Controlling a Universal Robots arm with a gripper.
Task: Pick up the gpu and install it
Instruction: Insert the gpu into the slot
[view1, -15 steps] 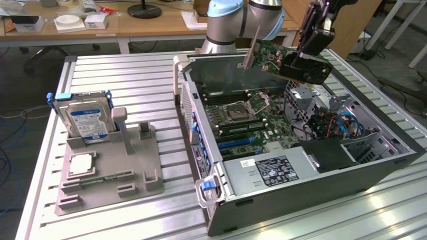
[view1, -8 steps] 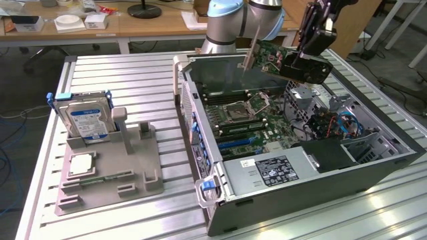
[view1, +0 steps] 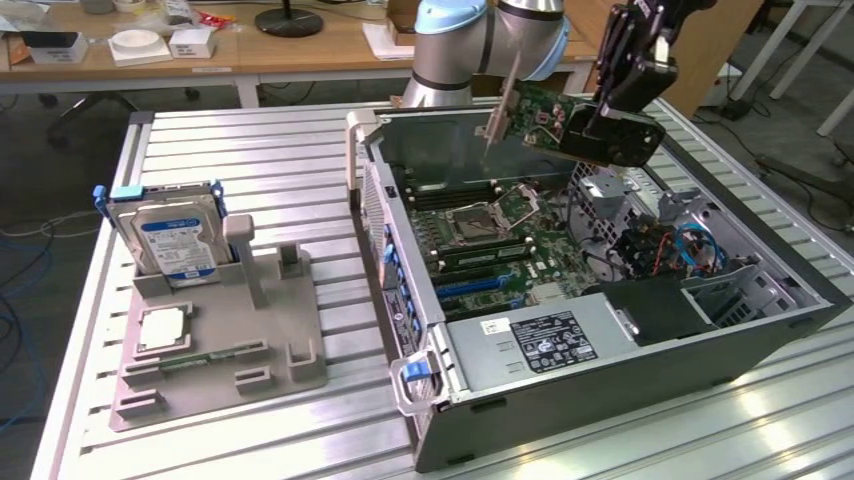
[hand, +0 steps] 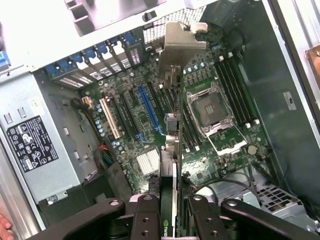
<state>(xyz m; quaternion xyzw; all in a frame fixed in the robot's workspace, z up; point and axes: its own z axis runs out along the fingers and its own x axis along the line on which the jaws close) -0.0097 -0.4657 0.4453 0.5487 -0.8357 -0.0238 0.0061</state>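
The gripper's (view1: 587, 128) fingers (hand: 146, 219) are clamped on the gpu (view1: 539, 106), one against each face, holding it on edge above the motherboard (hand: 131, 107) in the open case (view1: 641, 385).

**The gpu (view1: 541, 105) over the case (view1: 747, 340), the rack (view1: 267, 335) beside**

Exterior view: held in the gripper (view1: 587, 125), the gpu hangs over the case's twelve o'clock end, seemingly clear of the motherboard (view1: 534, 250) inside. The rack at the case's nine o'clock bears the hard drive (view1: 171, 240).

Bright, even light; white glare on the table (view1: 787, 410); computer case (view1: 641, 400) interior shadowed
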